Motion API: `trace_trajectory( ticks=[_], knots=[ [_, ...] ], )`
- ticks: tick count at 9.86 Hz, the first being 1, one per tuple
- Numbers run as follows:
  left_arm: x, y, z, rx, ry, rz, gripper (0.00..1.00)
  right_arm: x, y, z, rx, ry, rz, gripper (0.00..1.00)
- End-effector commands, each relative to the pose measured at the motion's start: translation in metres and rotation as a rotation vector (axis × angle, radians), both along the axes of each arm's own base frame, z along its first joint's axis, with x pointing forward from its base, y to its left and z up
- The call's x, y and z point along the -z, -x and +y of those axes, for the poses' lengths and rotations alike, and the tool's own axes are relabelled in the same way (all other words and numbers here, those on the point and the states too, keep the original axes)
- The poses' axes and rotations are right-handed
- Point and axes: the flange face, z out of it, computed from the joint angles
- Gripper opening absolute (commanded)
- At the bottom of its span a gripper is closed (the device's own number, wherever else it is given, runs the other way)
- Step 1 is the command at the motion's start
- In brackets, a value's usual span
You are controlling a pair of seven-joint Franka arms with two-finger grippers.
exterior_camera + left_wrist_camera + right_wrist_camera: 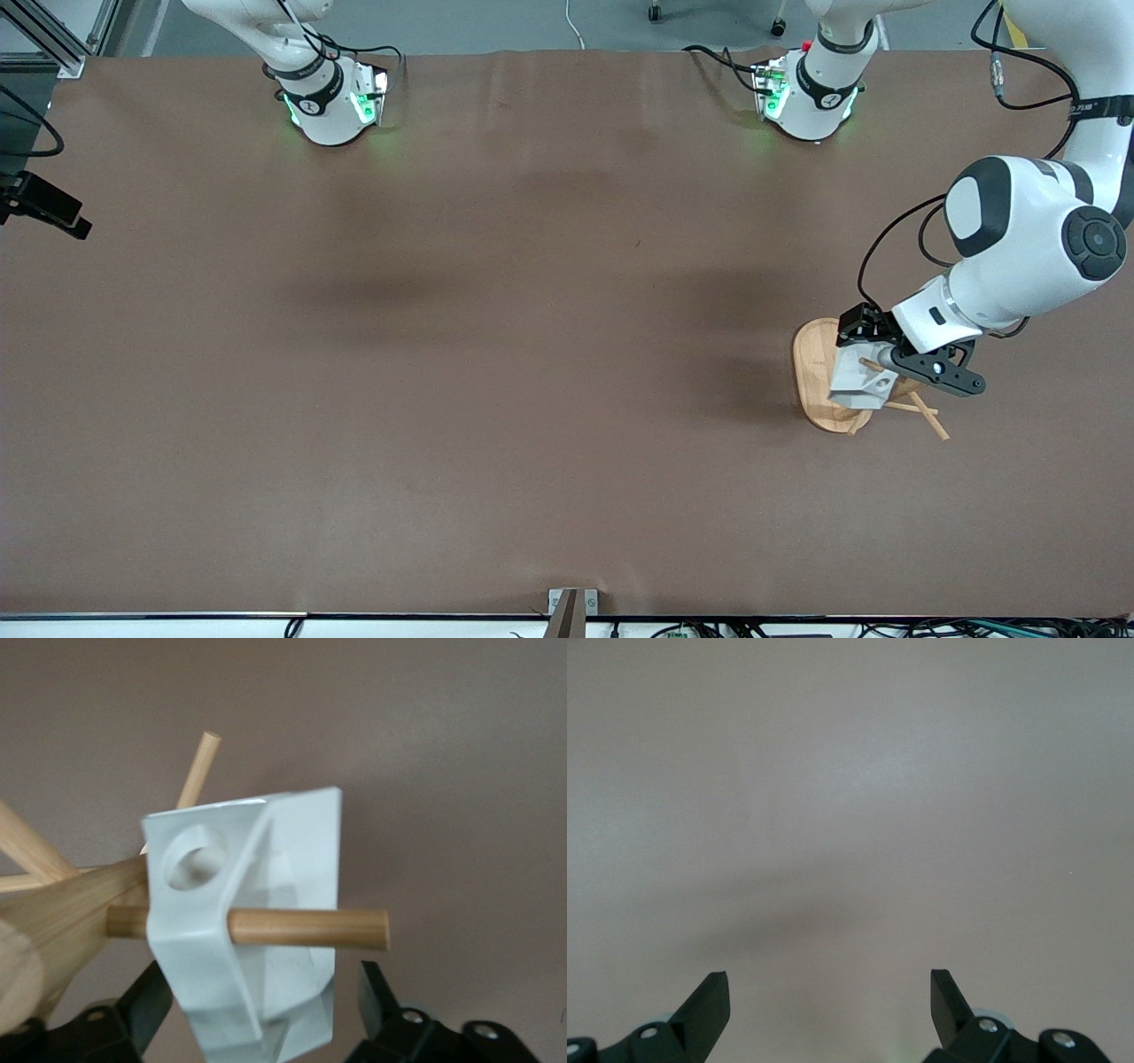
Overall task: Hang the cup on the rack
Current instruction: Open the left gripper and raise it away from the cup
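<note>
The white faceted cup [266, 904] hangs on a peg [337, 927] of the bamboo rack [62, 921]. The peg runs through its handle, and the round hole [195, 855] in the handle tab is empty. My left gripper [264, 997] is open, with a black finger on either side of the cup's lower part and a gap showing at one finger [381, 992]. In the front view the cup [858, 383] and left gripper [873, 354] are over the rack's oval base [815, 363], toward the left arm's end of the table. My right gripper [830, 992] is open over bare table, holding nothing.
Other thin pegs [926, 415] of the rack stick out nearer the front camera than the cup. The brown table [496, 354] stretches toward the right arm's end. My black right gripper is held above the table at that end's edge.
</note>
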Motion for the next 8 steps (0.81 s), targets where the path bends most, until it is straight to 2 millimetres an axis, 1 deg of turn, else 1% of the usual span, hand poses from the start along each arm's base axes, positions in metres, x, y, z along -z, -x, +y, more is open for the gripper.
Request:
trace_trajectory(
  ticks=[1,2,4,5,6,7,8],
  knots=[
    [-0.014,0.006,-0.007,-0.089,0.005,0.006,1.00,-0.002,0.002,-0.002,0.003,-0.004,0.001,1.00],
    [-0.033,0.015,-0.014,-0.117,-0.005,0.023,1.00,-0.002,0.002,-0.002,0.003,-0.004,-0.001,1.00],
    [-0.081,0.033,-0.022,-0.176,-0.031,0.032,1.00,-0.002,0.002,-0.002,0.003,-0.004,-0.001,1.00],
    [-0.103,0.039,-0.020,-0.177,-0.042,0.029,1.00,-0.002,0.002,-0.002,0.003,-0.004,-0.001,1.00],
    [-0.131,0.043,-0.010,-0.174,-0.061,0.020,1.00,-0.002,0.002,-0.002,0.003,-0.004,-0.004,1.00],
    [-0.154,0.045,-0.003,-0.174,-0.063,0.002,1.00,-0.002,0.002,-0.001,0.002,-0.004,0.001,1.00],
    [-0.184,0.054,-0.002,-0.163,-0.066,-0.014,1.00,-0.002,0.003,-0.002,0.003,-0.004,0.002,1.00]
  ],
)
